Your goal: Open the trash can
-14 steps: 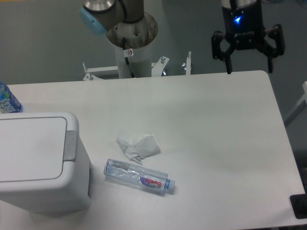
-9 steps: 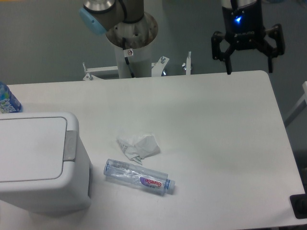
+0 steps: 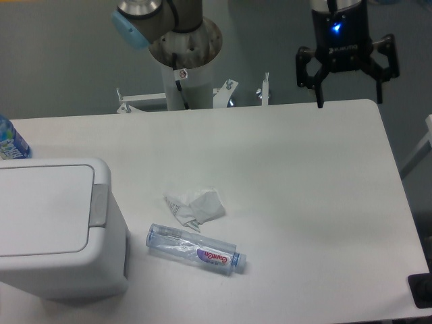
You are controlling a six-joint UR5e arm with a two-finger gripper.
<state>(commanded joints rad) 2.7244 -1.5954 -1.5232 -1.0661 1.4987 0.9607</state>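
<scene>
The trash can point(image 3: 54, 226) is a big white bin at the table's front left corner, its flat lid down and level. A grey push tab point(image 3: 99, 205) sits on the lid's right edge. My gripper point(image 3: 349, 101) hangs far off at the back right, above the table's far edge, fingers spread wide and open with nothing between them. A blue light glows on the gripper body.
A crumpled white paper point(image 3: 195, 206) lies mid-table, with an empty clear plastic bottle point(image 3: 196, 248) lying on its side just in front of it. Part of a blue-labelled bottle point(image 3: 10, 142) shows at the left edge. The arm's base post point(image 3: 185, 61) stands behind the table.
The gripper has shifted very slightly to the left; nothing else moved.
</scene>
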